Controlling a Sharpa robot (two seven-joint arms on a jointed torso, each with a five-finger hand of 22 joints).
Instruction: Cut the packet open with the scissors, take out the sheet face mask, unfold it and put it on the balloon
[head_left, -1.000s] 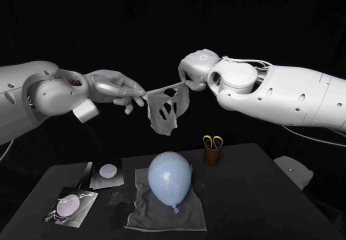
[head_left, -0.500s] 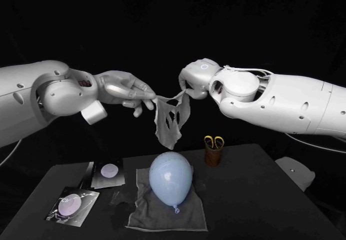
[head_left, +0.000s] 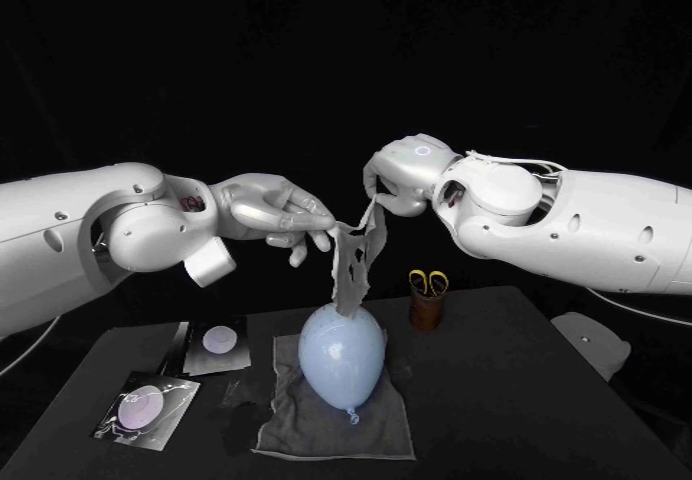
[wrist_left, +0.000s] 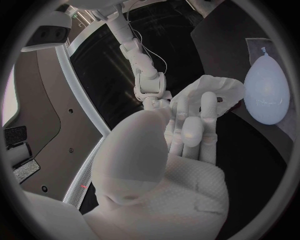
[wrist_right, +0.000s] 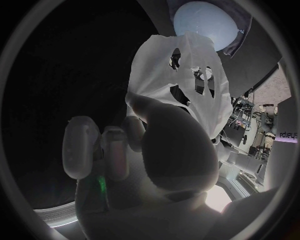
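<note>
left hand (head_left: 274, 210) and right hand (head_left: 400, 175) are pinching the mask (head_left: 353, 262) in their fingers (head_left: 307, 222), but it's hanging narrow, probably going on the balloon (head_left: 342, 352) creased.

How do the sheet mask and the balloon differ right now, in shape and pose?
The sheet mask hangs in the air, held at its top by the left hand and right hand; the balloon lies on a grey cloth on the table. The sheet mask is a thin, limp sheet with holes; the balloon is smooth and rounded. Both are pale.
</note>
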